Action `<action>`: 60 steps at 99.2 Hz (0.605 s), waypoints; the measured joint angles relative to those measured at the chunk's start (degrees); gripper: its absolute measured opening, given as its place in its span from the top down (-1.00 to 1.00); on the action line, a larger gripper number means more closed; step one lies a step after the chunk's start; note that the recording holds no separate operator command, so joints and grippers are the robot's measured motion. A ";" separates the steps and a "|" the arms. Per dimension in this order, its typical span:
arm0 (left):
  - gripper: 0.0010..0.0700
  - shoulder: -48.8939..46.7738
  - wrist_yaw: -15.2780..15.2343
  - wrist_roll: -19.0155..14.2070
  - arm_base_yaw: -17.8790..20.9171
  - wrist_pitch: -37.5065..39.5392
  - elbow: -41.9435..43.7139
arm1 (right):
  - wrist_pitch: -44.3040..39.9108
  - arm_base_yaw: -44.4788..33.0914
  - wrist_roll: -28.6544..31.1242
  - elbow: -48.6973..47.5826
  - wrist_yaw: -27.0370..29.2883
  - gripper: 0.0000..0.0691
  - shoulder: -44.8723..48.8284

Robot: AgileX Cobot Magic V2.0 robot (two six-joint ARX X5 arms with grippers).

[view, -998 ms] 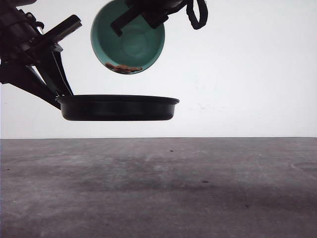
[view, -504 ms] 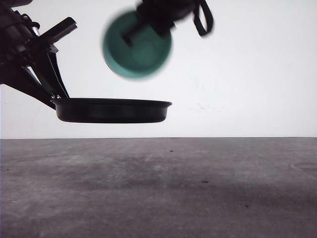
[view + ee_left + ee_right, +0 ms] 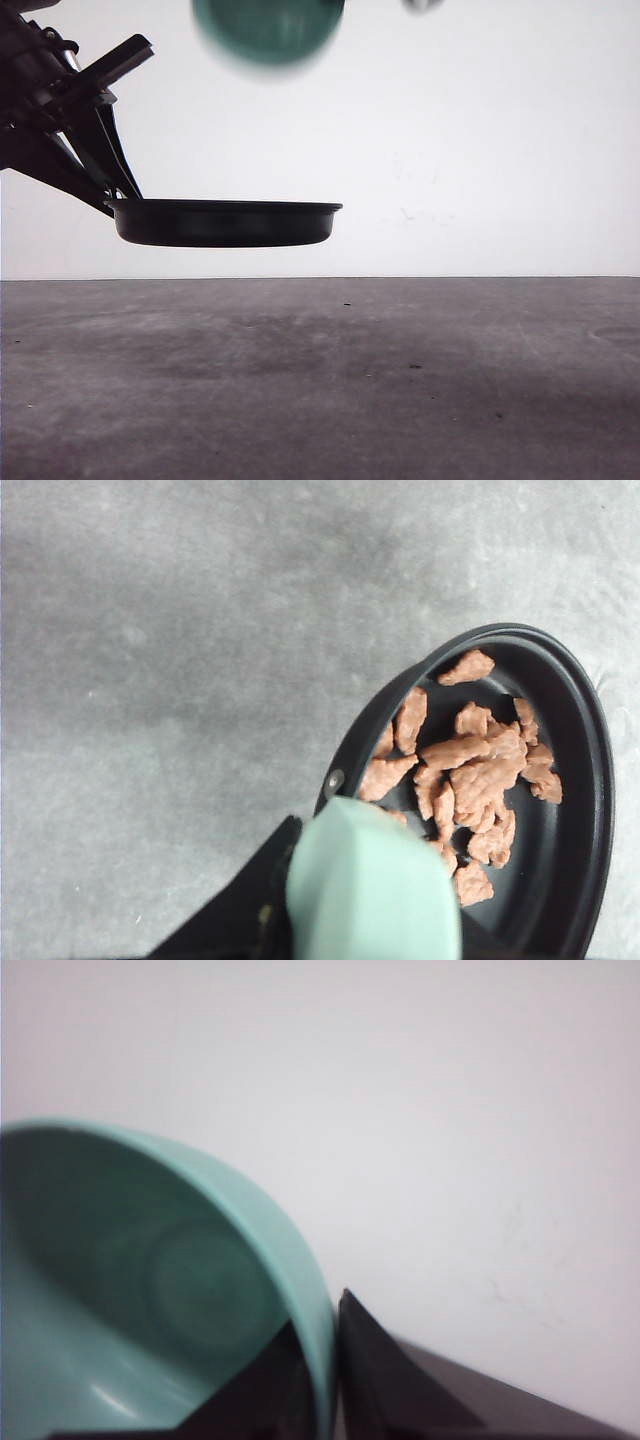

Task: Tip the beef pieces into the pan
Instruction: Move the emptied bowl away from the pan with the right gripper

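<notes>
a: where are the beef pieces (image 3: 470, 780) at this moment?

b: they lie in a loose heap inside the black pan (image 3: 223, 221), and the pan is in the air above the grey table (image 3: 320, 380), not resting on it

a: who holds the pan?

b: the left gripper (image 3: 340, 920) is clamped on the pale mint-green handle (image 3: 372, 885). the handle is the right place to take it, because the rim is thin and rolled

a: how do you think it handles?

b: i judge the pan is stiff and a little heavy at the far end, so it wants to tip down. the pieces look small, light and loose, so they can slide if the pan tilts

a: and the right gripper (image 3: 322, 1380)?

b: its fingers pinch the rim of the teal-green bowl (image 3: 150, 1290), one inside and one outside. the bowl looks empty inside and is high above the pan

a: does something stand in the way?

b: under the pan i see only bare table and behind it a white wall (image 3: 480, 130)
</notes>
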 joint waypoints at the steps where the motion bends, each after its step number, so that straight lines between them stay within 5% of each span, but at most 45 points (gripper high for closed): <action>1: 0.88 0.00 0.00 0.00 0.00 0.13 0.00 | -0.81 -0.31 0.92 0.26 -0.52 0.96 -0.74; 27: 0.88 0.00 0.02 0.02 0.00 3.69 0.00 | -42.99 -24.85 23.17 9.01 -21.62 0.96 -16.76; 43: 0.88 0.00 0.00 0.02 0.00 4.39 0.00 | -66.03 -52.63 25.83 7.82 -43.60 0.96 -14.93; 54: 0.88 0.00 -0.02 0.02 0.00 4.59 0.00 | -74.03 -68.52 25.16 5.31 -60.35 0.96 -7.98; 60: 0.88 0.00 0.00 0.00 0.00 5.07 0.00 | -78.25 -74.18 23.58 4.50 -64.57 0.96 -4.83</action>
